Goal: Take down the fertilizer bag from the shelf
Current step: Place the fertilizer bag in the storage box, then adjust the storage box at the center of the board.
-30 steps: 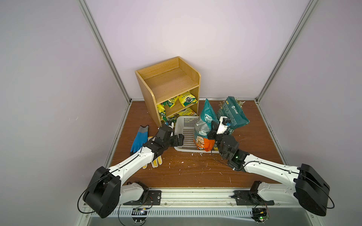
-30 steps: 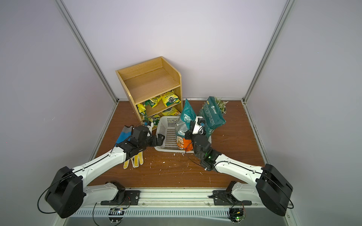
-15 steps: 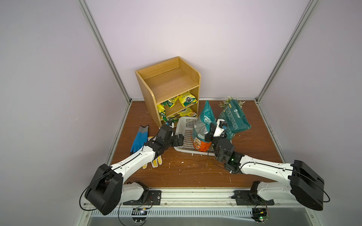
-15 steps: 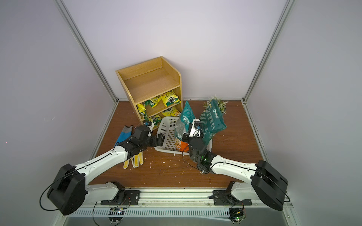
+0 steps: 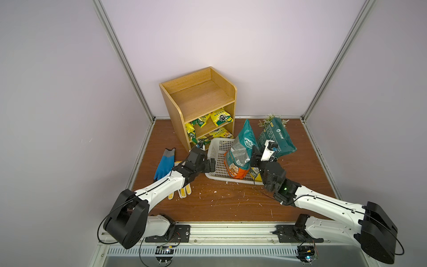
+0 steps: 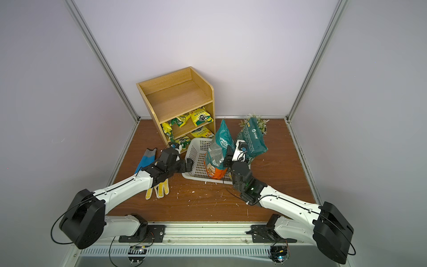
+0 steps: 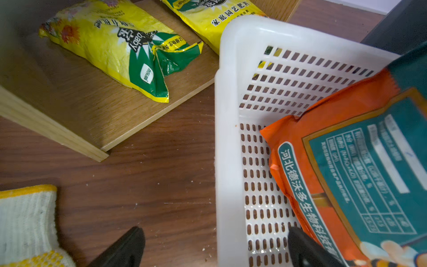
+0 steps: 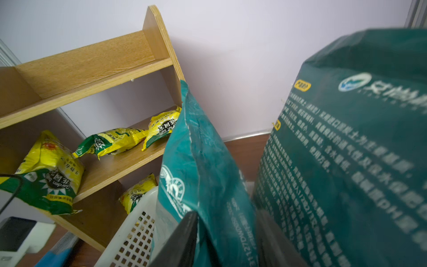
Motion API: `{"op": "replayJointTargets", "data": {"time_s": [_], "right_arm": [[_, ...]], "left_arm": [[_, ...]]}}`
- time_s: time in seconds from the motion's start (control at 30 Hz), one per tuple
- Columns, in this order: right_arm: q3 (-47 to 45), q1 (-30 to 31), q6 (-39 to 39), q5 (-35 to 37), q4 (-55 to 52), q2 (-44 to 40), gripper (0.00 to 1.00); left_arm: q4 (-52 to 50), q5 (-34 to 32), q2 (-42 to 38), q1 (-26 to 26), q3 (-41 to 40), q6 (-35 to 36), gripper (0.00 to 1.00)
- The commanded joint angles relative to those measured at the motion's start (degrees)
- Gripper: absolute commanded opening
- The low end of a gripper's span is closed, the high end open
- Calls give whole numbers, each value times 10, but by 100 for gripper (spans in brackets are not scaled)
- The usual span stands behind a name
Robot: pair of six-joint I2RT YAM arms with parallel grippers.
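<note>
Left wrist view: the left gripper (image 7: 216, 231) straddles the left wall of the white basket (image 7: 227, 138). Its fingers are wide apart, one over the table (image 7: 150, 185) and one inside, beside the orange foot of the fertilizer bag (image 7: 346, 161). In both top views that bag stands upright in the basket, off the shelf (image 5: 198, 99), whose foot sits just beside the basket's far-left corner. Right wrist view shows the right gripper (image 8: 226, 213) with fingers apart and the bag's edge between them; whether they pinch it I cannot tell. A dark green bag (image 5: 277, 136) leans just to the right. Bare table lies to the right and near. A blue glove (image 5: 165, 165) and a yellow-tipped glove (image 5: 182, 191) crowd the left.
</note>
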Motion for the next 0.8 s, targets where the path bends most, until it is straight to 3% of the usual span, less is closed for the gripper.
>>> {"op": "replayJointTargets", "data": {"time_s": [0.0, 0.27, 0.4, 0.5, 0.6, 0.67, 0.77], "right_arm": [[68, -4, -44, -36, -17, -39, 52], [173, -4, -77, -84, -109, -47, 56], [180, -4, -82, -92, -100, -42, 56], [181, -5, -83, -92, -92, -38, 57], [179, -5, -79, -91, -84, -35, 76], [178, -10, -70, -93, -79, -31, 99], [181, -26, -34, -137, -80, -20, 99]], "left_arm": [[18, 35, 25, 6, 29, 5, 100], [32, 120, 63, -8, 41, -20, 85], [22, 105, 70, -60, 47, -34, 84], [37, 125, 65, -68, 29, -85, 84], [73, 147, 50, -73, 0, -124, 81], [78, 152, 47, -85, -3, -138, 81], [79, 158, 56, -109, 13, -141, 82]]}}
